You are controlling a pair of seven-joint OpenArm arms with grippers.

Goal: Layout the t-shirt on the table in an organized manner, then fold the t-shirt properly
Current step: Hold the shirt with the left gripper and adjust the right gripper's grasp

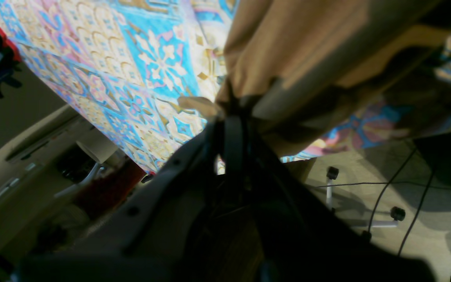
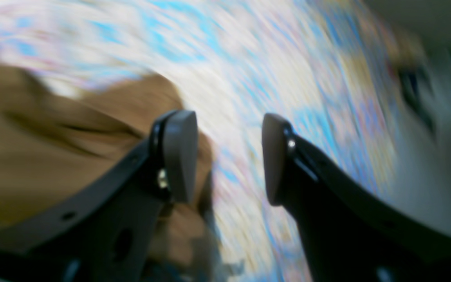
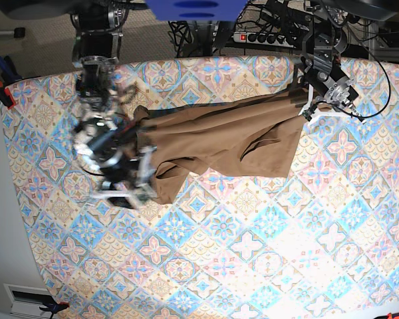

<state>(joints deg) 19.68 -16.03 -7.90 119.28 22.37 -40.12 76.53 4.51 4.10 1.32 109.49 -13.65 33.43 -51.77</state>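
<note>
From the base view the t-shirt (image 3: pixel 226 143) lies spread and wrinkled across the far part of the table (image 3: pixel 266 266), one end lifted near the far right edge, the other by the far left corner. The left gripper (image 3: pixel 304 101) is there in plain sight at the far right end of the t-shirt; its own wrist view shows it (image 1: pixel 231 113) pinched tight on a bunched fold of t-shirt (image 1: pixel 307 47). The right wrist view, blurred, shows the right gripper (image 2: pixel 229 156) with jaws apart and nothing between them, the cloth (image 2: pixel 33 156) beside one pad (image 2: pixel 178 152).
</note>
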